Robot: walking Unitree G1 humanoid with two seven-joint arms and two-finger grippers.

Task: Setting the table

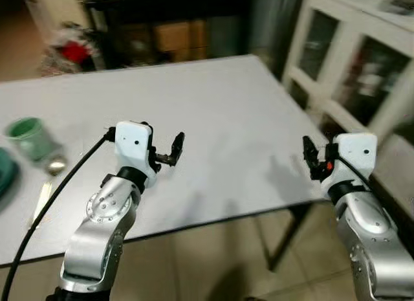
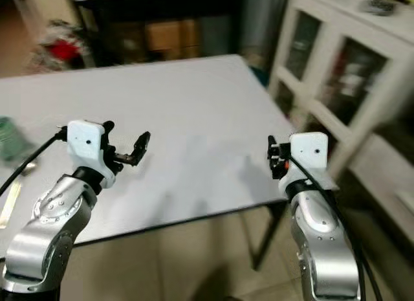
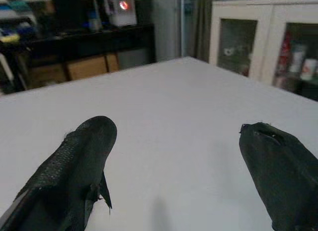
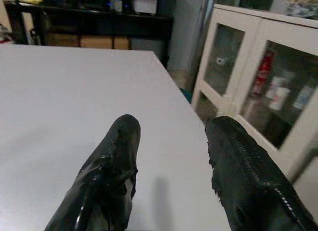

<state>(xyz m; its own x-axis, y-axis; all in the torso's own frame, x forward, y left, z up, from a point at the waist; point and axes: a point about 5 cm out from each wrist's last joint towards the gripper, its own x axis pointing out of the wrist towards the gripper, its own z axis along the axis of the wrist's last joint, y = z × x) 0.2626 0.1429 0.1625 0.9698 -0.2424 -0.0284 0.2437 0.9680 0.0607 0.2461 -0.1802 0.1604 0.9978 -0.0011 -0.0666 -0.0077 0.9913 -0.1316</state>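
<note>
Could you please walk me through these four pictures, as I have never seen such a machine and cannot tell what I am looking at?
Gladly. This is a humanoid robot standing at a grey table. Two pictures come from the two eyes of a camera on its head, looking down past its silver arms. The other two come from cameras on its wrists, each looking along that arm's two black fingers. The left gripper is over the table, open and empty. The right gripper is near the table's right edge, also open and empty. At the robot's far left lie a green cup, a spoon, a pale utensil and the edge of a teal dish. A white glass-fronted cabinet stands at the right.
</note>
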